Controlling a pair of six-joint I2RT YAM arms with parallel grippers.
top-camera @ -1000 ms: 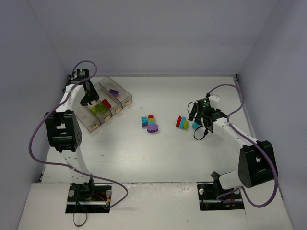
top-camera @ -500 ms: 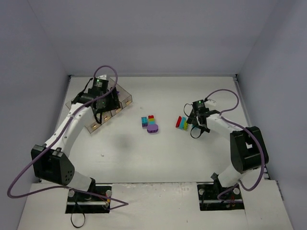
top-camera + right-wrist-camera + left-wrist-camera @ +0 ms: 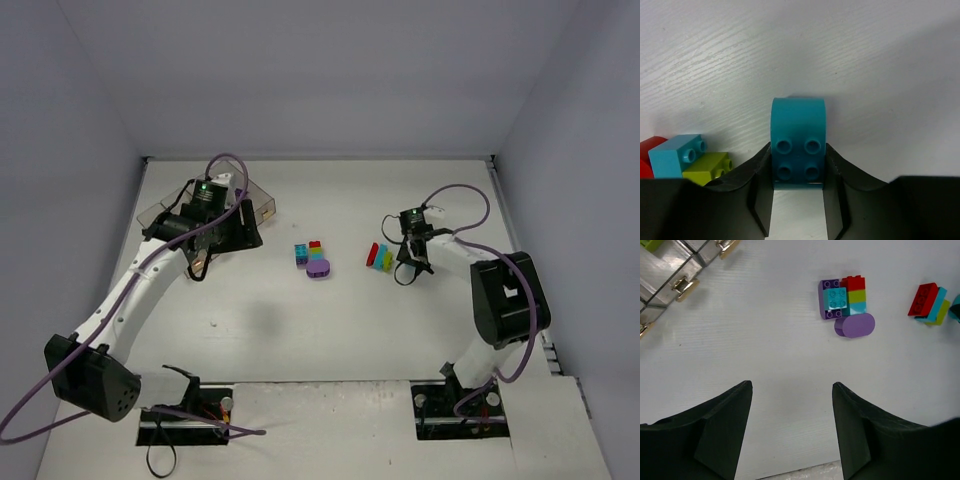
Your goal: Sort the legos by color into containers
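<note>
Right jaws pinching cyan brick (image 3: 798,125) toward right edge of bench (image 3: 300,320): lift straight, clear of lime brick (image 3: 707,167); left jaws spread, empty

Bare table (image 3: 765,360) lies open between containers (image 3: 667,267) and brick cluster (image 3: 846,302).

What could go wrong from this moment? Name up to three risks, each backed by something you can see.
1. The right gripper pinches the cyan brick only at the end nearest the wrist camera, so it might pivot or slip when lifted.
2. The lime brick lies close beside one finger and could get nudged.
3. The left arm reaches across the containers, so a delivery there might clash with it.
</note>
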